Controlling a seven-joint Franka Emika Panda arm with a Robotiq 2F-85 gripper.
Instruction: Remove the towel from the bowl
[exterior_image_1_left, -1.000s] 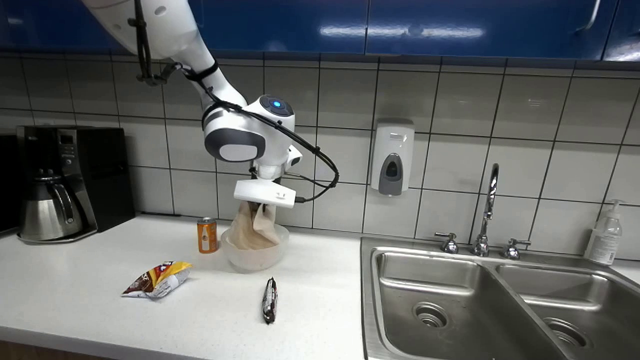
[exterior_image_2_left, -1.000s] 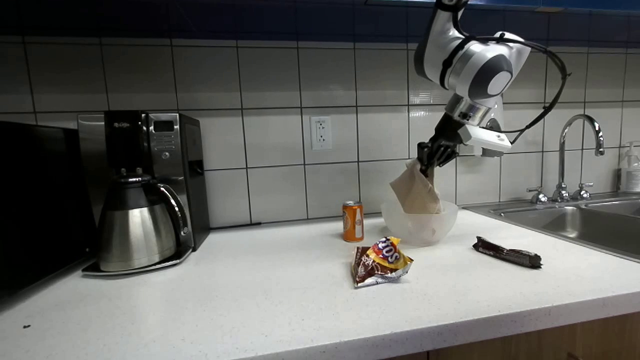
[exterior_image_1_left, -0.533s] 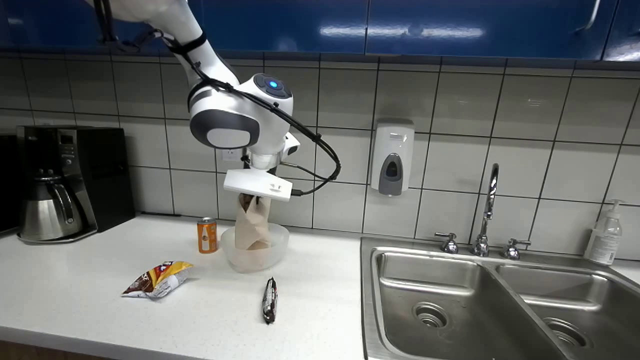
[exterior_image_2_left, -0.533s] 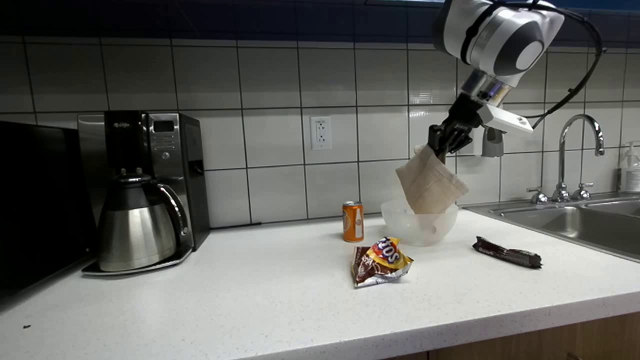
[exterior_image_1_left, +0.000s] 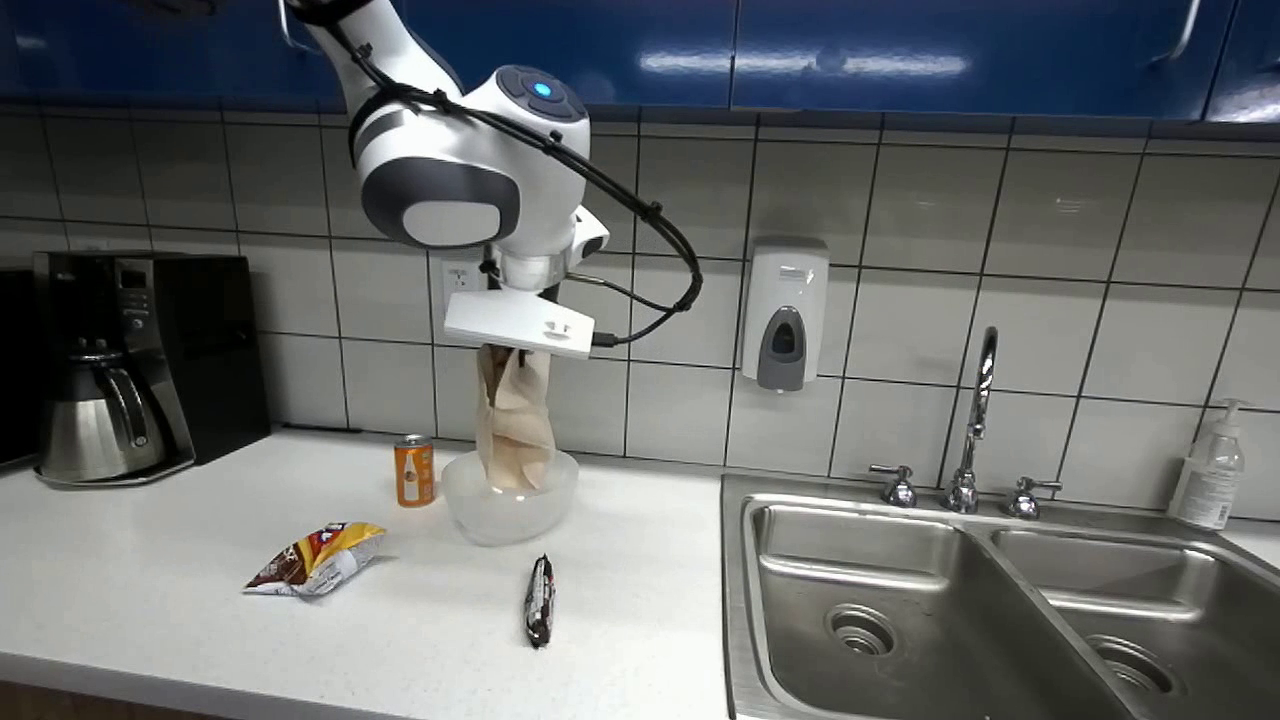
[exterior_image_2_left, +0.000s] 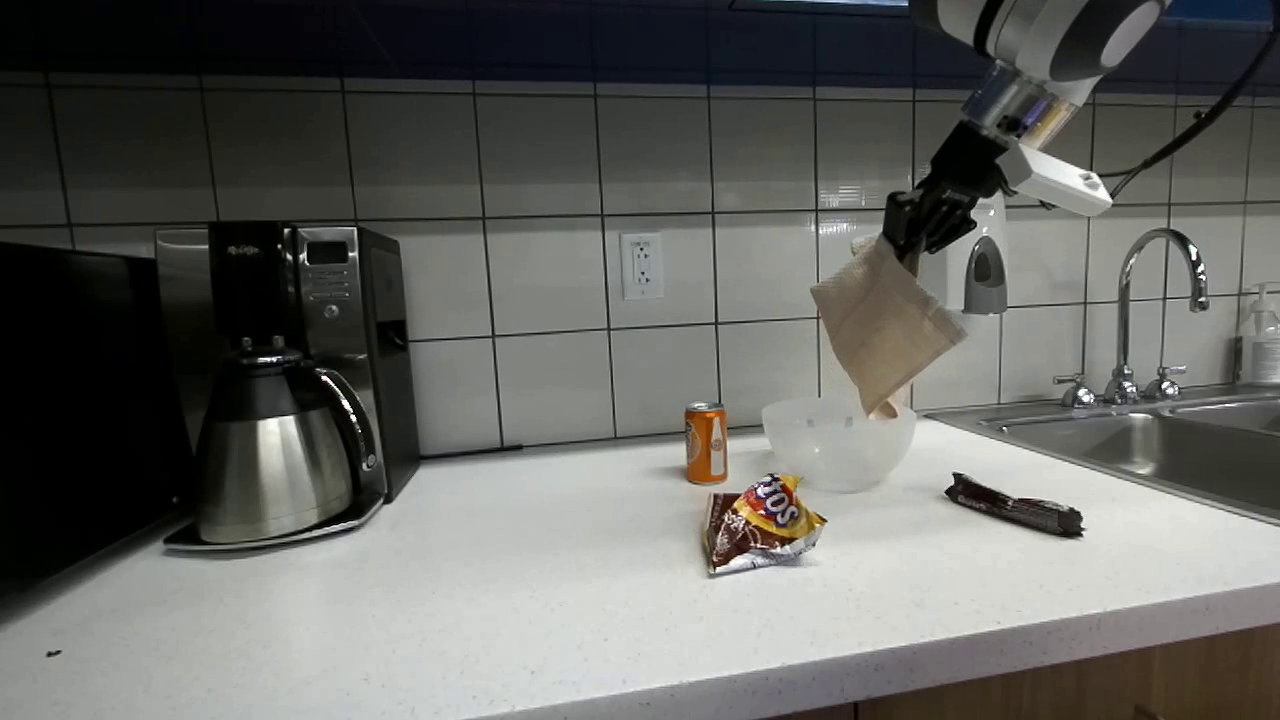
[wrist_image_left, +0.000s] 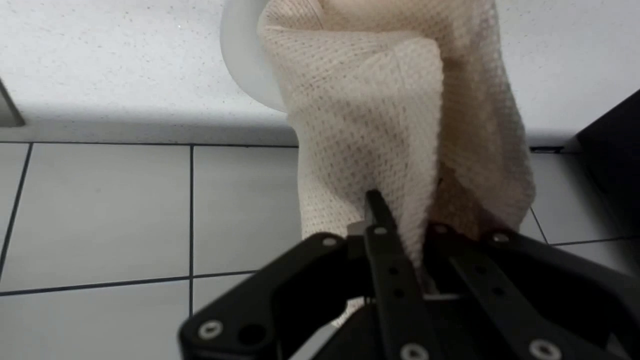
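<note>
The gripper holds the towel pinched; it hangs over the bowl; the lower end is near the rim.

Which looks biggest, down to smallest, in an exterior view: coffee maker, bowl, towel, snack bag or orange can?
Largest to smallest, in an exterior view:
coffee maker
bowl and towel, too alike to rank
snack bag
orange can, standing farther back than the snack bag

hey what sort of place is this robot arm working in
Most likely a kitchen, perhaps an office break room: there's a double sink, a coffee maker and blue cabinets mounted up high.
</note>
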